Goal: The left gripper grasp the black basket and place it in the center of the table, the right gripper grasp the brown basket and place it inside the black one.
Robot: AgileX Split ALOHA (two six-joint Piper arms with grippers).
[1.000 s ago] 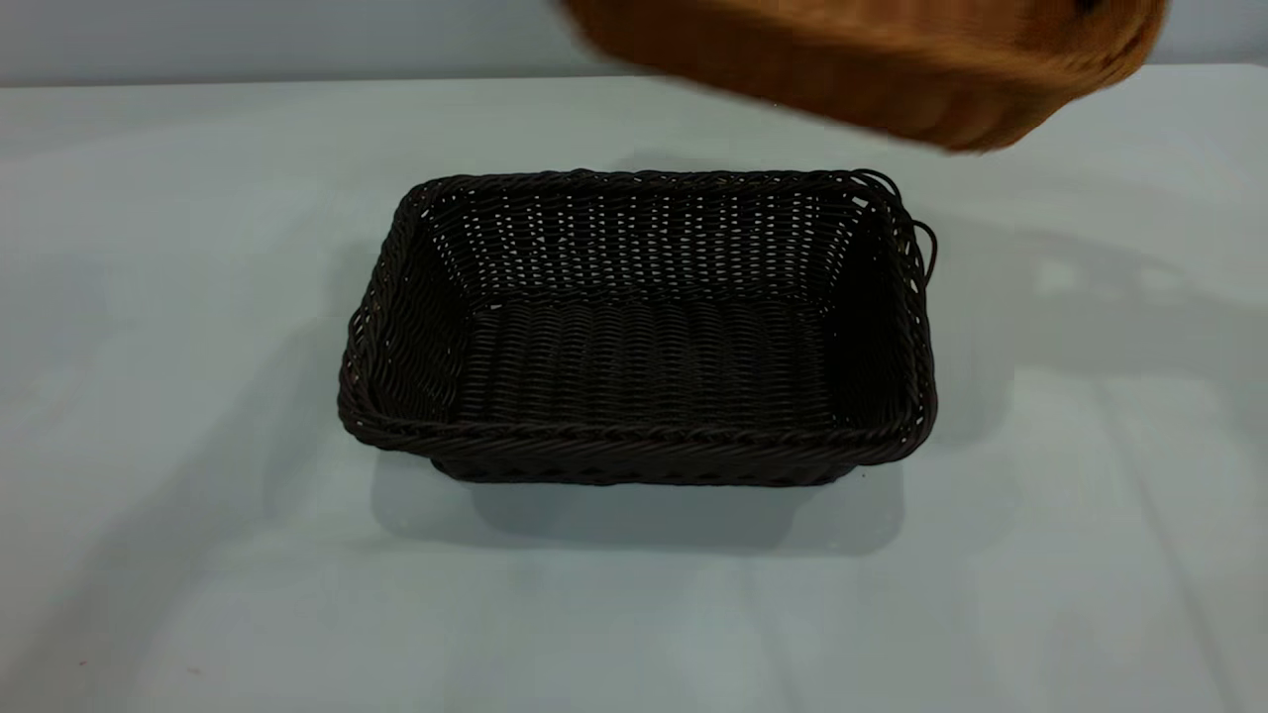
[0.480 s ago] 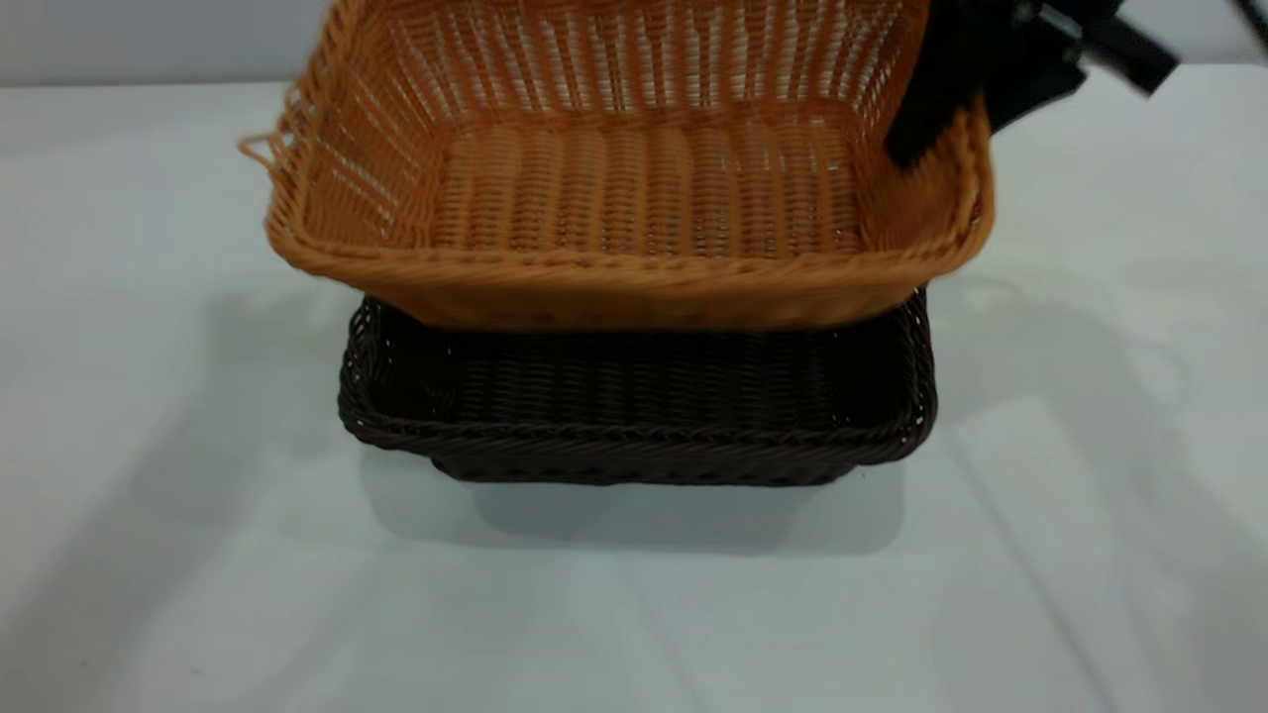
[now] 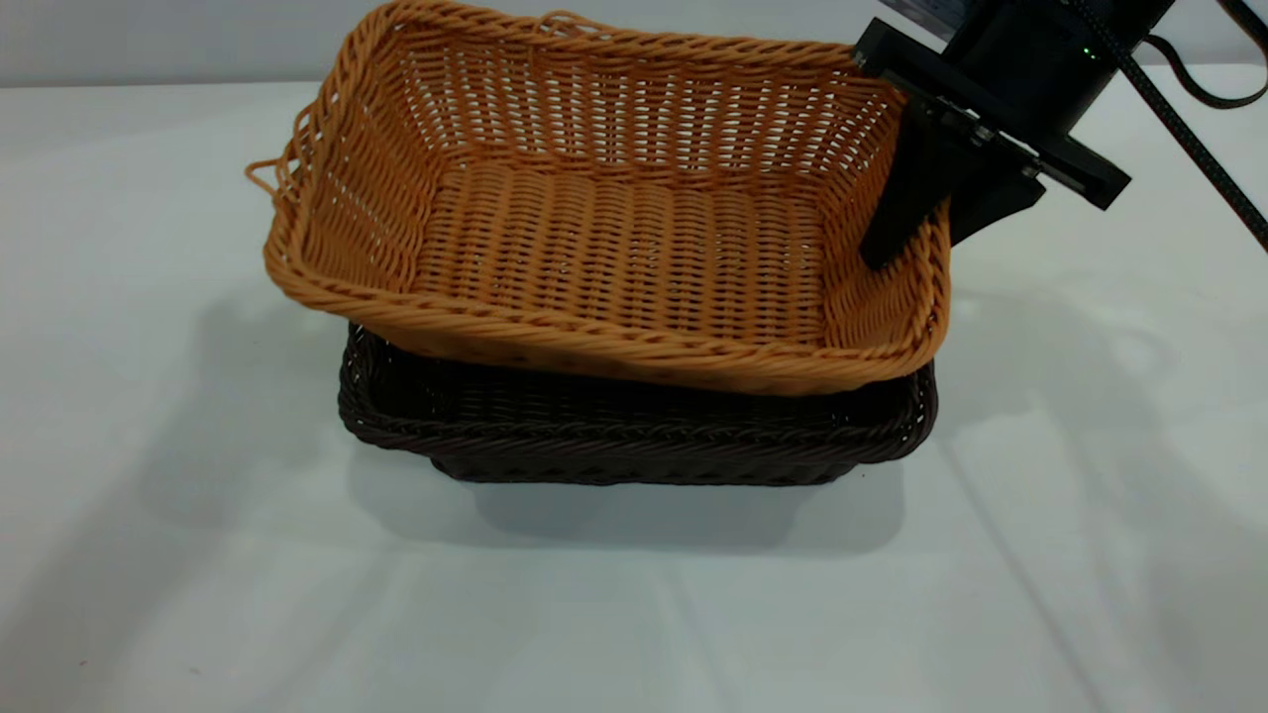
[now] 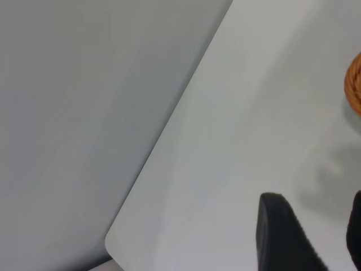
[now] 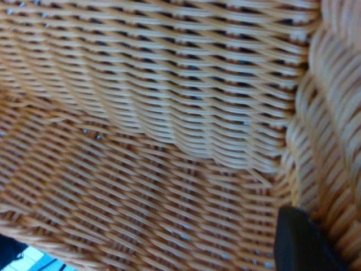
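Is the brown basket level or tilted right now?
Tilted: the brown basket, clamped by the right gripper, has its left end raised above the black basket.

A robot lab bench — bare pale table (image 3: 198, 594), plain grey wall (image 3: 149, 40) — no furnishings.
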